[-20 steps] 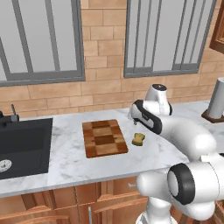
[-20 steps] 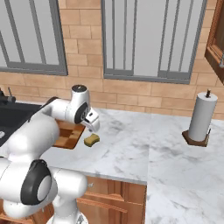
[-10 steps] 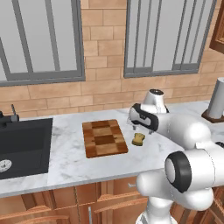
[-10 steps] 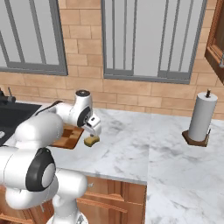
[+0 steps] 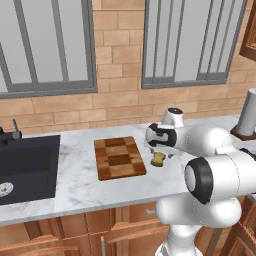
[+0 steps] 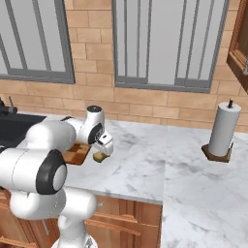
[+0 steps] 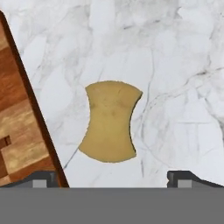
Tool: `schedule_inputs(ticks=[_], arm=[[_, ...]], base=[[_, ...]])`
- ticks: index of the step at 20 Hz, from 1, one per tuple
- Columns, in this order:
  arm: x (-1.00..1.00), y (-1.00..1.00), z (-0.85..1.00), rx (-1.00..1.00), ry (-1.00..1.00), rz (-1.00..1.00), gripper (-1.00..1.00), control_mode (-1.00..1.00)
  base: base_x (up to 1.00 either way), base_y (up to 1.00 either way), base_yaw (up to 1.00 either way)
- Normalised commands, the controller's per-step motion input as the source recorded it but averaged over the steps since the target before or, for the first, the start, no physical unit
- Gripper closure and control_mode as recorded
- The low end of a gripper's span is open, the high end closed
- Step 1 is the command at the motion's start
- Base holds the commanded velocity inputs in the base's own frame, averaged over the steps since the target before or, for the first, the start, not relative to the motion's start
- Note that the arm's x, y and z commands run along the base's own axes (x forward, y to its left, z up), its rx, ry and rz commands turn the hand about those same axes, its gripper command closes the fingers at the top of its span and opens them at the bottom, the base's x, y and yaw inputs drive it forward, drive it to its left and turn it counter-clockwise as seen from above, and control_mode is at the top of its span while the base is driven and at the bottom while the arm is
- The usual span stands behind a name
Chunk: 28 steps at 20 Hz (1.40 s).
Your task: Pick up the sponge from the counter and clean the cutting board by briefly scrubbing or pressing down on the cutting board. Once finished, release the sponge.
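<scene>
Fingers (image 7: 112,178) lower; sponge (image 7: 111,121) below

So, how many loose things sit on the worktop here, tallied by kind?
Sponge: 1
Cutting board: 1
Paper towel roll on its holder: 1
Total: 3
</scene>
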Motion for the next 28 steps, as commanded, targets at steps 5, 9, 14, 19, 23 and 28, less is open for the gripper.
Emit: schedule_inputs(ticks=[5, 9, 14, 19, 23, 28], arm=[[0.1, 0.0, -0.26, 0.0, 0.0, 0.0, -1.0, -1.0], [0.1, 0.0, -0.16, 0.0, 0.0, 0.0, -1.0, -1.0], [0.02, 0.0, -0.22, -0.01, 0.01, 0.0, -1.0, -1.0], [0.18, 0.0, -0.2, 0.0, 0.02, 0.0, -1.0, -1.0], [0.09, 0.0, -0.05, 0.0, 0.0, 0.0, -1.0, -1.0], [0.01, 0.0, -0.04, 0.0, 0.0, 0.0, -1.0, -1.0]], base=[[0.0, 0.0, 0.0], [0.0, 0.0, 0.0], [0.0, 0.0, 0.0], [0.0, 0.0, 0.0], [0.0, 0.0, 0.0], [0.0, 0.0, 0.0]])
